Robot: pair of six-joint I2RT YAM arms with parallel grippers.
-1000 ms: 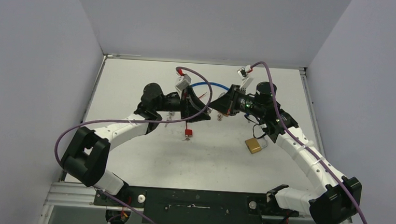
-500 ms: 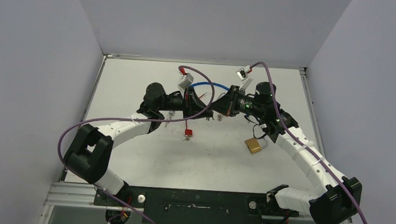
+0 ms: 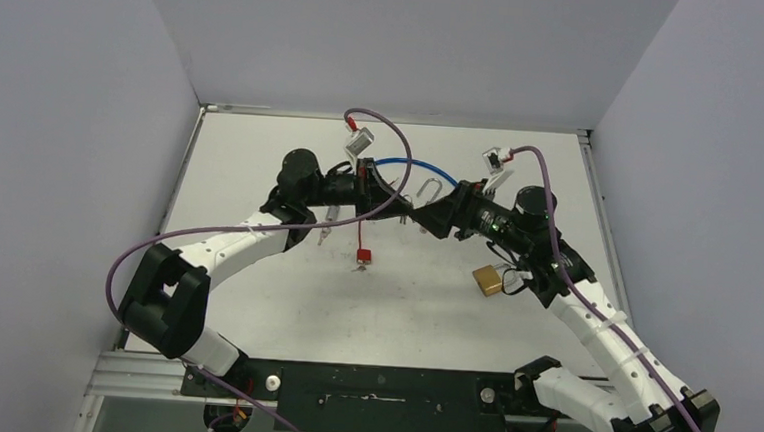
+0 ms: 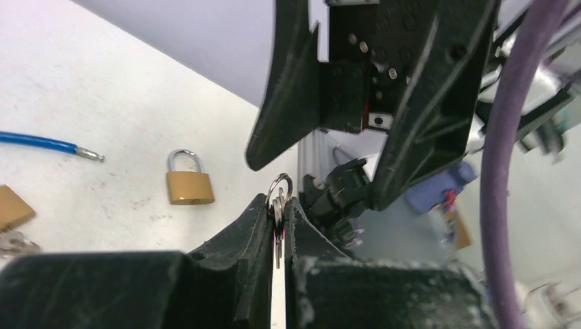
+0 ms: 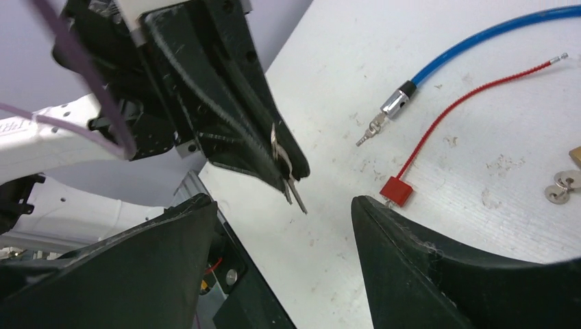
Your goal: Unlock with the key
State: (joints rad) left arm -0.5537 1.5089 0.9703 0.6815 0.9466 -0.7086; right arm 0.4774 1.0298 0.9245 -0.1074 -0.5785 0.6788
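Note:
My left gripper (image 3: 409, 208) is shut on a small bunch of keys (image 4: 279, 199). Their ring pokes out above the fingertips in the left wrist view, and their blades stick out below the fingers in the right wrist view (image 5: 293, 188). My right gripper (image 3: 424, 220) faces it tip to tip, open, with nothing between its fingers (image 5: 205, 205). The keys hang just beyond its tips. A brass padlock (image 3: 489, 280) lies on the table under the right forearm. The left wrist view shows a brass padlock (image 4: 188, 181) with its shackle closed.
A blue cable (image 3: 406, 163) and a thin red cable with a red tag (image 3: 362, 257) lie mid-table. A silver shackle (image 3: 430, 191) shows behind the grippers. More key rings (image 5: 563, 185) lie beside a brass edge. Grey walls enclose three sides.
The left gripper closed on the keys. The right gripper then opened, let go of them and drew back to the right, its elbow swinging outward.

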